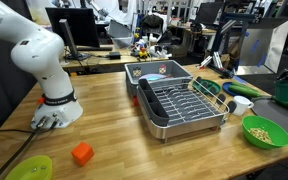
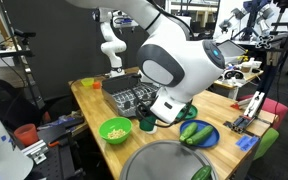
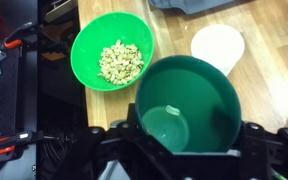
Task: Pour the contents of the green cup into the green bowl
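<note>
In the wrist view my gripper [image 3: 189,138] is shut on the green cup [image 3: 189,100], with a jaw on each side of it. The cup is held in the air just right of the green bowl, and I see only one small pale piece in it. The green bowl [image 3: 111,50] holds a heap of pale nut-like pieces. It also shows in both exterior views [image 1: 265,131] [image 2: 115,129] on the wooden table. In an exterior view the cup [image 2: 149,123] shows beside the bowl, and the arm hides the gripper.
A small white cup [image 3: 217,45] stands beyond the green cup. A metal dish rack [image 1: 179,100] fills the table's middle. An orange block [image 1: 81,153] and a yellow-green dish [image 1: 31,168] lie near the front. A blue plate with cucumbers [image 2: 197,133] is nearby.
</note>
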Robot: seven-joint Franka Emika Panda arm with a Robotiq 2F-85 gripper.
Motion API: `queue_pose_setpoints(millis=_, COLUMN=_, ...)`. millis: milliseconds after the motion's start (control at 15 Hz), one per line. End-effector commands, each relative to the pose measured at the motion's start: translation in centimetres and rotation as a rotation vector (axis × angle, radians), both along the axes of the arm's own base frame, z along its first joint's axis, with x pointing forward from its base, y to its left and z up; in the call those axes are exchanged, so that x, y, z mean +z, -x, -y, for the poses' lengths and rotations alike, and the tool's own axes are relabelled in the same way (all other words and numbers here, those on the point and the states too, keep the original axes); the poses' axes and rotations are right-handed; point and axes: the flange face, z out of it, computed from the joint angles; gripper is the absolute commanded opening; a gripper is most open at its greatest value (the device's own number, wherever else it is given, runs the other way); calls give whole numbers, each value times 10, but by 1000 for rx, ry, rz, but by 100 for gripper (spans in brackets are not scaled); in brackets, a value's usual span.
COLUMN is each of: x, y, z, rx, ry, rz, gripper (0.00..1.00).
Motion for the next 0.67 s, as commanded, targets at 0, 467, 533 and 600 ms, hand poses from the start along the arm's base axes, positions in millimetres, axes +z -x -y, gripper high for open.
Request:
queue_pose_setpoints(millis=0, x=0, y=-1, z=1, rx=1, ry=-1, rz=0, gripper=77)
queue_pose_setpoints(millis=467, x=6, y=-9, z=7, rx=8, ry=-29, rz=57, gripper=52)
queue_pose_setpoints(millis=533, x=9, y=-14, z=9, rx=19, ry=-31, rz=85, gripper=52)
queue_pose_setpoints(millis=600, x=12, y=-20, z=11, rx=26, ry=-36, rz=111, gripper=52)
